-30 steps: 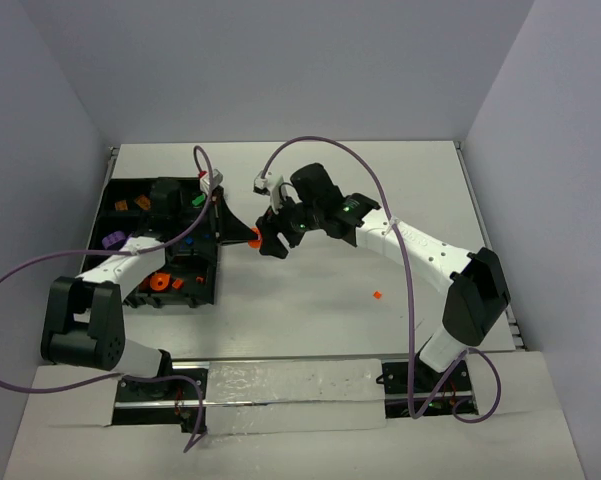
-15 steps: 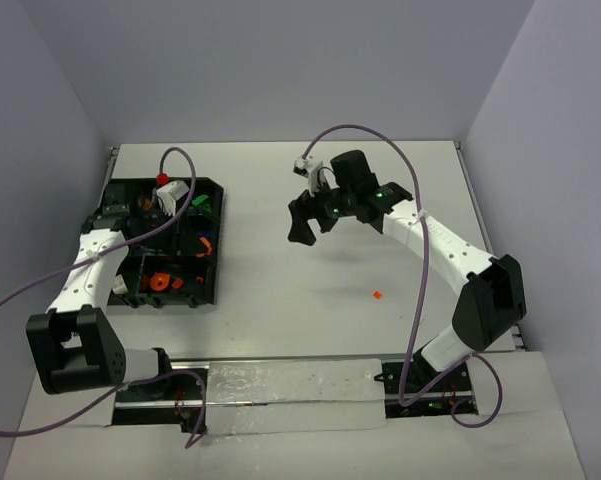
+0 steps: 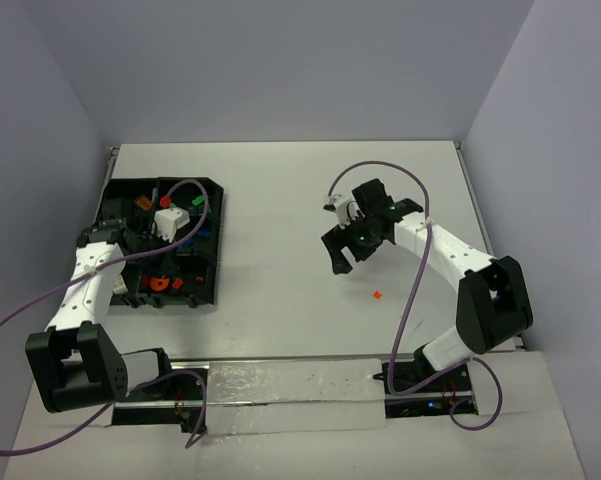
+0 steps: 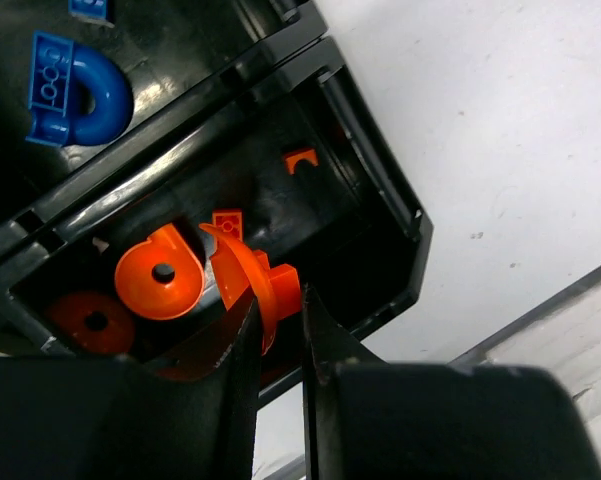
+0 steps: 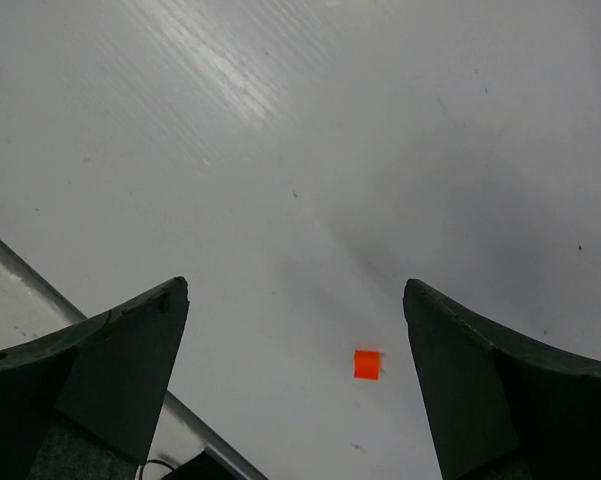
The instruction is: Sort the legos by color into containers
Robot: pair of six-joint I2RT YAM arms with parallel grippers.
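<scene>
The black compartment tray (image 3: 210,190) lies at the table's left with orange, green, blue and purple legos in it. My left gripper (image 3: 180,258) hangs over its near compartments. In the left wrist view the left gripper (image 4: 278,300) is shut on an orange curved lego (image 4: 242,268), just above the compartment (image 4: 380,200) that holds two orange round pieces (image 4: 162,272) and small orange bits. My right gripper (image 3: 340,250) is open and empty above the table. A tiny orange brick (image 3: 377,295) lies loose; the right wrist view shows this brick (image 5: 367,364) below and between the spread fingers (image 5: 295,290).
A blue arch piece (image 4: 75,90) lies in the compartment next to the orange one. A pale strip (image 3: 290,380) runs along the table's near edge between the arm bases. Purple cables loop over both arms. Walls close the table on three sides.
The grippers met mid-table on the orange piece; the right one let go. My left arm carried the piece to the tray's orange compartment. My right gripper moved right and nearer, toward the loose orange brick.
</scene>
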